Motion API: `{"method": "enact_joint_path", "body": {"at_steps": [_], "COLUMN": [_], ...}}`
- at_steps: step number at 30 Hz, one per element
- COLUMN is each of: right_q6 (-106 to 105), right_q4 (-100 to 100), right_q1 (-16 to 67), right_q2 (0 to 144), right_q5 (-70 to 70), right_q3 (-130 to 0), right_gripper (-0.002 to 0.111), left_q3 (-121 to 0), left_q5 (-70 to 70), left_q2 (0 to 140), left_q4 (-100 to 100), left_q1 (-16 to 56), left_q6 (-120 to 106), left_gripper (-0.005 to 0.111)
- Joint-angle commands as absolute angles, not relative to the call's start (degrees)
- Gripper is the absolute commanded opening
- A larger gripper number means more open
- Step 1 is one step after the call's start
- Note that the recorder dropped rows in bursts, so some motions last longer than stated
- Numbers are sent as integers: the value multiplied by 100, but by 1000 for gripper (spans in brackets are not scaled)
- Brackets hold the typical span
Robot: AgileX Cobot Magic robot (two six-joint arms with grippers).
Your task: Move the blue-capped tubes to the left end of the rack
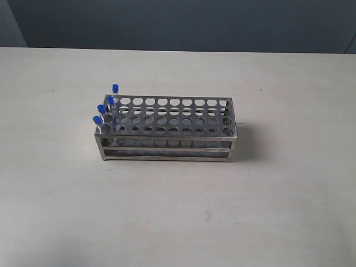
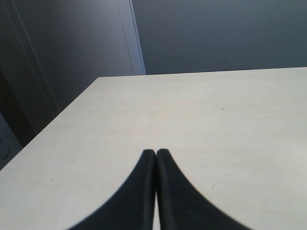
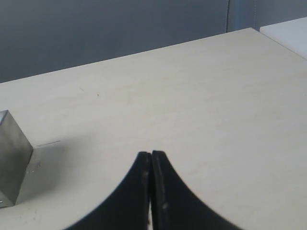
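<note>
In the exterior view the shiny steel rack (image 1: 167, 146) stands on the table's middle. Several blue-capped tubes stand upright in its left-end holes: one at the back corner (image 1: 115, 88), two in the middle (image 1: 110, 101) (image 1: 101, 109), one at the front corner (image 1: 98, 120). Neither gripper shows in the exterior view. In the left wrist view my left gripper (image 2: 156, 152) is shut, empty, over bare tabletop; no rack or tubes appear there. In the right wrist view my right gripper (image 3: 150, 154) is shut and empty, and an end of the rack (image 3: 12, 160) shows apart from it.
The pale table (image 1: 278, 211) spreads on all sides of the rack. Its far edge meets a dark grey wall (image 1: 183, 22). A table corner and its side edge (image 2: 72, 103) show in the left wrist view. A white surface (image 3: 290, 31) lies beyond the table in the right wrist view.
</note>
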State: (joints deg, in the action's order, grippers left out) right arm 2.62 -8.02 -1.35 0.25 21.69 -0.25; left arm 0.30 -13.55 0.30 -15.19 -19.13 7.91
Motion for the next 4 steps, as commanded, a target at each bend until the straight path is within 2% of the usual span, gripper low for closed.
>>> {"method": "enact_joint_path", "body": {"at_steps": [1, 4], "right_q6": [257, 257], "right_q4": [-807, -807], "right_q1": [-163, -163], "right_q2": [0, 0], "right_q5": [2079, 2079], "right_q3": [0, 0], "right_gripper": [-1, -1], "left_q3": [0, 0], "left_q5": [-1346, -1346], "left_q2": [0, 0], "left_q4": [-1518, -1518], "left_q1": [-1875, -1875], "left_q6": [818, 818], "left_gripper": [1, 1]}}
